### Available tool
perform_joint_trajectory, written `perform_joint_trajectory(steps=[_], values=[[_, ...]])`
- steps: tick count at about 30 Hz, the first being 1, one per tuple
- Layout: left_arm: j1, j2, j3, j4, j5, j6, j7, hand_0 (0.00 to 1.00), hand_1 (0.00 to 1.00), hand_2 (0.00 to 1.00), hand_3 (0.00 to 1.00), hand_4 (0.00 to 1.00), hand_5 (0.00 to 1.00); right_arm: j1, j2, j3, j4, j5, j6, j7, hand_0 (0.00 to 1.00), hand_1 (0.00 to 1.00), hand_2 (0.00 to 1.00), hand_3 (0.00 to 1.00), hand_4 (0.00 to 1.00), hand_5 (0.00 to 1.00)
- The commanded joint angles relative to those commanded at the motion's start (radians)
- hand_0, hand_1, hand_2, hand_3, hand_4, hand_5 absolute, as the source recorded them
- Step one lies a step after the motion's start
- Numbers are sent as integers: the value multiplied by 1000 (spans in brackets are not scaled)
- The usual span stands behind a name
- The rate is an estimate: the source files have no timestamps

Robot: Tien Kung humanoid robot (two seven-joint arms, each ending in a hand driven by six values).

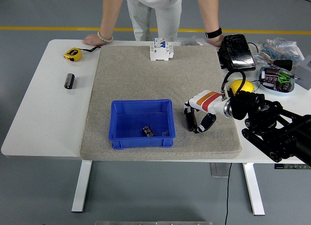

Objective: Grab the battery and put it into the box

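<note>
A black cylindrical battery (pixel 191 119) lies on the grey mat (pixel 146 77), just right of the blue box (pixel 118 123). My right hand (pixel 198 120), with its white, orange and red back, reaches in from the right, and its fingers (pixel 208 123) curl around this battery. The box holds a small dark battery (pixel 148 131) near its front right corner. Another black battery (pixel 69 80) lies on the bare white table (pixel 43 113) at the left. No left arm shows.
A person leans at the far side with both hands (pixel 92 39) resting on the table edge. A white circuit breaker (pixel 162 50), a yellow tape measure (pixel 73 53), a black device (pixel 236 51), a yellow object (pixel 241 85) and a parts dish (pixel 275 79) sit around.
</note>
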Motion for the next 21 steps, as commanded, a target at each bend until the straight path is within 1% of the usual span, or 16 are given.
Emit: perform_joint_trajectory(steps=[3, 4, 13, 21], values=[[0, 1, 0, 0, 0, 0, -1, 713, 641, 762, 706, 730, 523, 2, -3, 8, 5, 0, -5, 0, 532, 492, 522, 594, 877, 165], [0, 1, 1, 0, 0, 0, -1, 713, 642, 762, 707, 730, 523, 3, -4, 13, 6, 0, -7, 0, 514, 471, 497, 541, 829, 129], [0, 2, 0, 1, 0, -1, -1, 713, 640, 762, 708, 731, 524, 7, -15, 35, 12, -5, -9, -4, 509, 461, 483, 524, 816, 112], [2, 3, -5, 2, 4, -1, 0, 713, 641, 762, 708, 731, 524, 16, -31, 75, 46, -9, 1, -10, 507, 462, 483, 523, 813, 115]])
